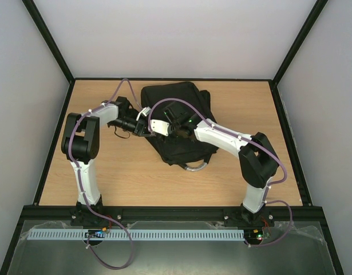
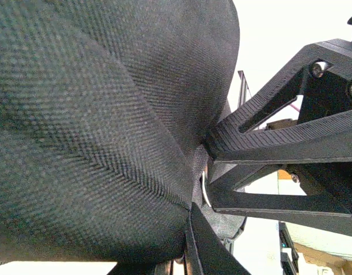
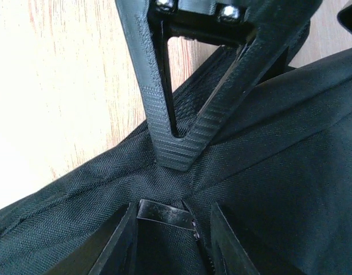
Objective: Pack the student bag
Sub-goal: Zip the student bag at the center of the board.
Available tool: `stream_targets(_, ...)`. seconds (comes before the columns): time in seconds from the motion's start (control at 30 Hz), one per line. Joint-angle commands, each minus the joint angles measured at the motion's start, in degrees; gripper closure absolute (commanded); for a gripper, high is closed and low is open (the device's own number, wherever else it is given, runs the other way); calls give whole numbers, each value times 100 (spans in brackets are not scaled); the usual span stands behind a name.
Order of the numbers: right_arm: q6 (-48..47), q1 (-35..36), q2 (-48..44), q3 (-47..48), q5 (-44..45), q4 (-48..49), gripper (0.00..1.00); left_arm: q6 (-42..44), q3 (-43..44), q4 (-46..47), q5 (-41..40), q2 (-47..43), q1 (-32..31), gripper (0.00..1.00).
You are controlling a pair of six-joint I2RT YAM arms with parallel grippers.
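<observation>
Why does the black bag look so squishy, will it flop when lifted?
Probably floppy: the student bag is woven fabric that bulges and creases around the left gripper. It likely won't slip; the right gripper pinches a fold.

Field note for you: nothing legible in any view. The student bag shows only plain black weave up close in both wrist views (no tag, logo or print that can be made out). The pale slotted strip at the near edge carries no readable figures.
</observation>
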Motion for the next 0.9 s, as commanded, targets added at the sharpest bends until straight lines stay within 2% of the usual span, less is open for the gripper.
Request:
stream_targets(0.0, 111, -52, -343, -55, 325, 250, 65, 54, 242, 36, 505, -236, -89, 96)
stream_targets(0.3, 193, -53, -450, -51, 318, 147, 74, 45, 257, 38, 416, -219, -88, 96)
stream_targets(0.87, 294, -56, -128, -37, 479, 45, 79, 81, 187, 38, 336, -297, -118, 95)
